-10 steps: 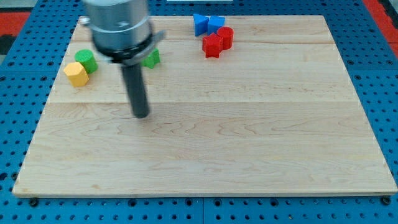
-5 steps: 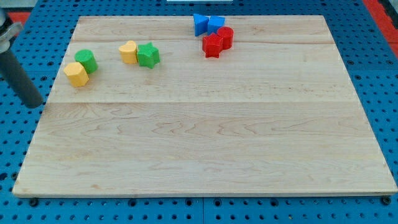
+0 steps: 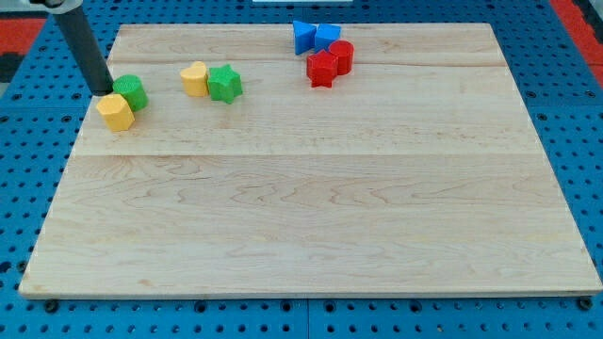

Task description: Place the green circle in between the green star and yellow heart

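The green circle [image 3: 132, 91] sits near the board's upper left, touching a yellow hexagon block [image 3: 116, 112] below and to its left. The yellow heart [image 3: 195, 79] and green star [image 3: 224, 83] sit side by side and touching, to the circle's right. My tip [image 3: 101, 89] is at the board's left edge, just left of the green circle and close to it or touching it. The dark rod rises from there toward the view's top left.
A blue block pair [image 3: 314, 37] and two red blocks [image 3: 330, 62] cluster at the board's top middle. The wooden board [image 3: 311, 207] lies on a blue perforated table [image 3: 575, 113].
The rod moved from the board's middle left out past the left edge, then up to the green circle's left side. No block has visibly moved.
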`<state>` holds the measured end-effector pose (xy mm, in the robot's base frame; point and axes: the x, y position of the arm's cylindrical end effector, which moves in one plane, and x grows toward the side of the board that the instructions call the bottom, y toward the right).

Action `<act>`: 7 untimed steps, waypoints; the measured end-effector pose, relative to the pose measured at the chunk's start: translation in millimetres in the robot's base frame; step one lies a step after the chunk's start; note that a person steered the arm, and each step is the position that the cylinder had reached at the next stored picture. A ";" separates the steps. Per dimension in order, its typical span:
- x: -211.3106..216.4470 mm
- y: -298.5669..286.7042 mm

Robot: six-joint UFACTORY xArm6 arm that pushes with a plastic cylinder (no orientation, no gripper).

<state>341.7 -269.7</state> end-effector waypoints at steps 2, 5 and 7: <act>2.5 21.4; 0.1 105.8; -18.5 152.6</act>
<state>323.2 -117.0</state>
